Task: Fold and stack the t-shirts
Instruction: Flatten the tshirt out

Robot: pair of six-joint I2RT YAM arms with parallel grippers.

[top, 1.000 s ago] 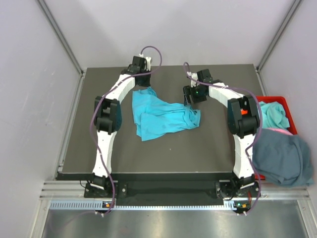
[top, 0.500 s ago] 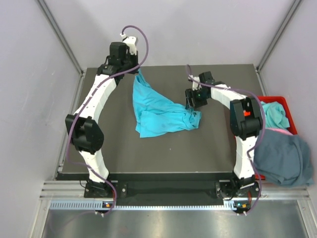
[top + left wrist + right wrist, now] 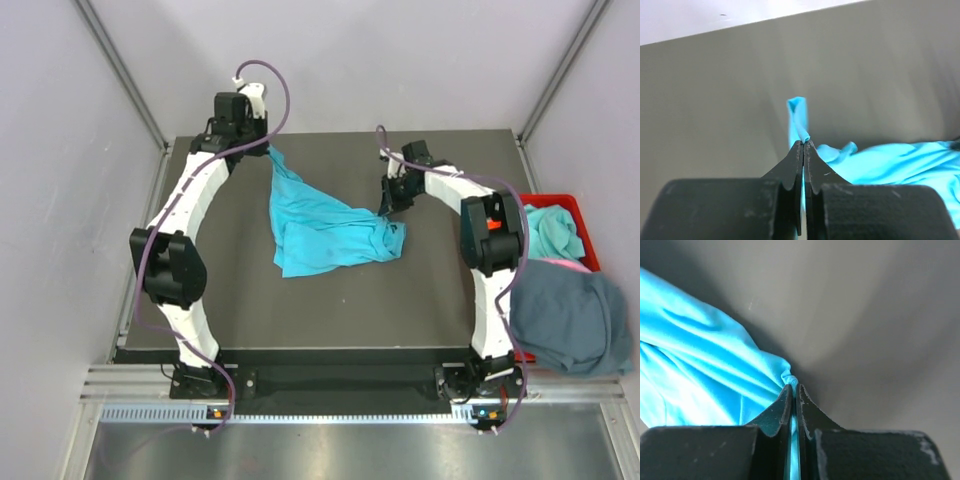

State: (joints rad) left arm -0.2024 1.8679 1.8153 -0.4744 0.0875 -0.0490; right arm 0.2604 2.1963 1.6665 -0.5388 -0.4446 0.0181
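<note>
A bright turquoise t-shirt point(image 3: 320, 228) lies crumpled on the dark table point(image 3: 340, 300), mid-back. My left gripper point(image 3: 268, 150) is shut on its far left corner, and the cloth point(image 3: 799, 120) pokes up past the tips. My right gripper point(image 3: 385, 208) is shut on the shirt's right edge, a bunched fold point(image 3: 789, 377) pinched between the jaws. A slate blue-grey t-shirt point(image 3: 570, 318) drapes over the red bin's near end, with a pinkish strip point(image 3: 560, 263) showing behind it and another turquoise shirt point(image 3: 552, 228) inside the bin.
The red plastic bin point(image 3: 575, 204) sits on the table's right edge. Grey walls and metal posts close in the back and sides. Both arms' cables loop above the far table edge.
My right gripper dropped onto the shirt's right edge and shut on it. My left gripper lifted the left corner up and back toward the far left, stretching the cloth.
</note>
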